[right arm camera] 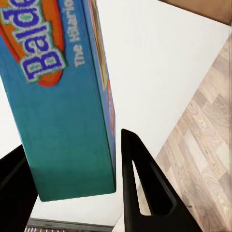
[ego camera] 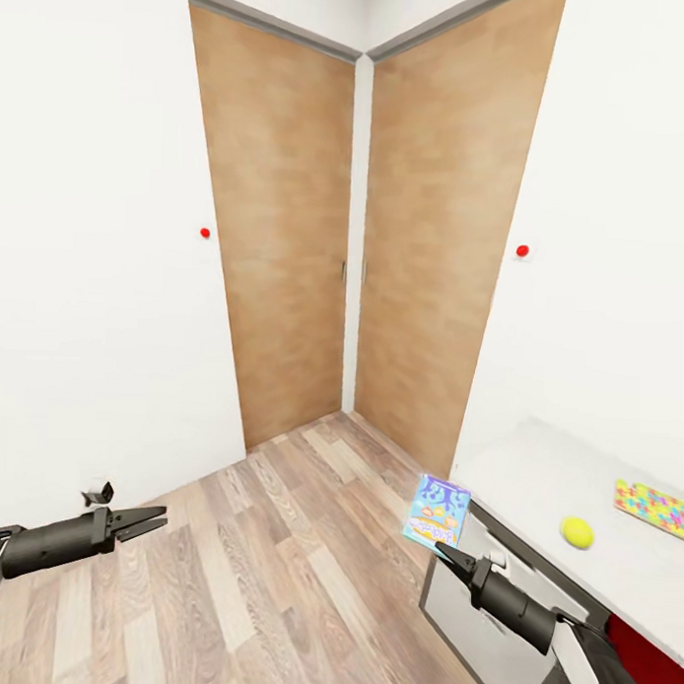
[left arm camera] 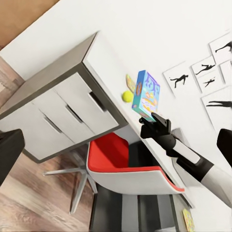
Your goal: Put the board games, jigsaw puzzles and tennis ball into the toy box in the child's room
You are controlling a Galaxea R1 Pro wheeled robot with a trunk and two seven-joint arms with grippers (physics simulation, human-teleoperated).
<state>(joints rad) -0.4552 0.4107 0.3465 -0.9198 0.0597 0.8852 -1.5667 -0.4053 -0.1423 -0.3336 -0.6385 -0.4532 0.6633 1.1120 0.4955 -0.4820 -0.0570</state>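
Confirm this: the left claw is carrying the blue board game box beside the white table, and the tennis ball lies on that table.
Not quite: the right claw carries the blue board game box, as the head view shows; the left claw holds nothing. The rest stands: the box is beside the white table, and the tennis ball lies on it.

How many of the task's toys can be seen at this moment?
4: a board game in the right gripper, a tennis ball and two puzzles on the table. Others may be out of frame.

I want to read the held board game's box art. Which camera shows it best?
The right wrist view: the board game looms close between the right gripper fingers, lettering legible. The head view and left wrist view show it small.
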